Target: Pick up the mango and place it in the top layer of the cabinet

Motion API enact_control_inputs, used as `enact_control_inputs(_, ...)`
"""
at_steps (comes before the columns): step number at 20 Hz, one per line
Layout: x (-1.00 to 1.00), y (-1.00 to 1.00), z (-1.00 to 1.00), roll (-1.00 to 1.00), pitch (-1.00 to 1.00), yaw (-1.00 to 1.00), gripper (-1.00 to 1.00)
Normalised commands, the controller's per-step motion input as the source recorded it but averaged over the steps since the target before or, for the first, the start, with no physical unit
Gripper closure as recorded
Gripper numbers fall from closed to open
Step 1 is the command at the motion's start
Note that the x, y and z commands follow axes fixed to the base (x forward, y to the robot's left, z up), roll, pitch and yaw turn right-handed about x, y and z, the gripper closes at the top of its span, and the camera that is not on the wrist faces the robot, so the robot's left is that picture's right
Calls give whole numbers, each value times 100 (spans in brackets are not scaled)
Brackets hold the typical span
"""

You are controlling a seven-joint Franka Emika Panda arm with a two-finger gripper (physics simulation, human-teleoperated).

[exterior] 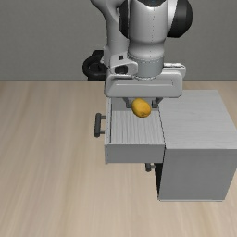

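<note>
Gripper [141, 98] hangs over open top drawer [135, 141] of cabinet [198, 139]. Mango [141, 109] is directly beneath the gripper's wide body, centred under it and close to the drawer's far edge. Cannot say whether gripper is spread or pinching mango: its body hides the contact. Also unclear whether mango rests on drawer floor or hangs just above it. Drawer is pulled out toward exterior view's left, with its handle [97, 123] on that end. Lower handle [148, 168] sits close against cabinet front. Cabinet stands on desk [46, 157], right of centre.
</note>
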Motion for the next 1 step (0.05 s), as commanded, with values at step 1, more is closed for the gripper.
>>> enact_control_inputs(1,0,0,0,0,0,0,-100)
